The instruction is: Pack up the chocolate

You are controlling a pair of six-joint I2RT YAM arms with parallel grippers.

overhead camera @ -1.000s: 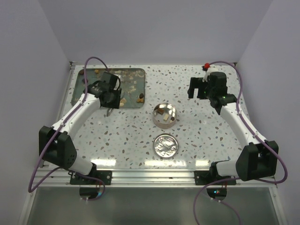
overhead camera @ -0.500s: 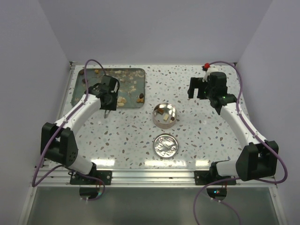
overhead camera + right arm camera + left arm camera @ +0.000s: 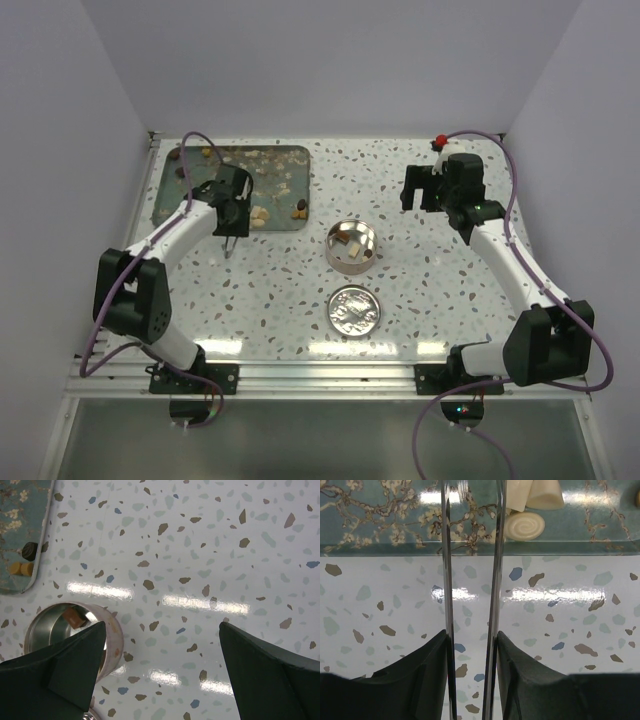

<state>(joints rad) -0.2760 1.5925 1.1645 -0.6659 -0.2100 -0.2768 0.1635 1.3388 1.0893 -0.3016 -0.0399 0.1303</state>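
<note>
**Metal blades empty at the tray rim: the next piece is yet to be picked**

Metal and thin, the two long blades of the left gripper [image 3: 472, 490] stand a narrow gap apart with nothing between them. In the wrist view only speckled table [image 3: 580, 610] and a bit of the tray show through the slot. They point down at the near rim of the blossom-patterned tray [image 3: 380, 520], with the tips reaching just over that edge.

The step in hand looks like the reach for another piece of chocolate. The round tin [image 3: 351, 246] already holds a few lumps, one of them brown [image 3: 75, 616], and more lie loose on the tray.

The closest chocolate is a cream piece with a swirl on top [image 3: 525, 525]. It lies just beyond the blades and a little to their right, outside the gap, near the right blade. Two more pale lumps [image 3: 535, 492] sit right behind it.

The next move probably calls for a small shift to the right and forward so the blades straddle the swirl piece. They may also need to spread a little more before closing, since the piece looks about as wide as the gap.

The tin sits well off to the left gripper's right, with its lid [image 3: 354, 309] lying apart on the near side of it.

The right gripper [image 3: 162, 645] hangs above the table with its fingers spread wide and empty. The tin lies below it, at its left finger.
</note>
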